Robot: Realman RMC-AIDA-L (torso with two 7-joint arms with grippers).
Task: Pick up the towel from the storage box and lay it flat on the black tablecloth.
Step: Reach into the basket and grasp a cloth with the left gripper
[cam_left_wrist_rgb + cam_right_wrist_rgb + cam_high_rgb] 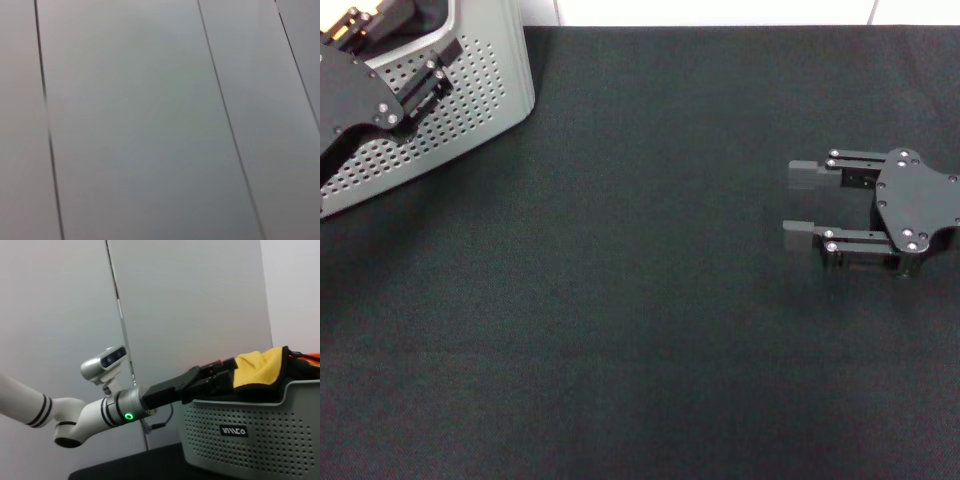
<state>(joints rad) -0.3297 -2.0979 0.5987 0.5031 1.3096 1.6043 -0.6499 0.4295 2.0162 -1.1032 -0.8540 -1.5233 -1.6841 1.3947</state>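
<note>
Over one storage box (470,80), left gripper (350,30) (alone)

Large black tablecloth (650,330): woven cloth, matt, fine grain. Light grey storage box (485,85): smooth plastic, slight sheen, perforated sides. Yellow-orange item (260,367): soft fleecy cloth. Right gripper (807,205): matt black plates. Pale wall panels (135,125): smooth.

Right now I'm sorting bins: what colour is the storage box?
Light grey, with round perforations; the storage box shows best in the right wrist view.
</note>
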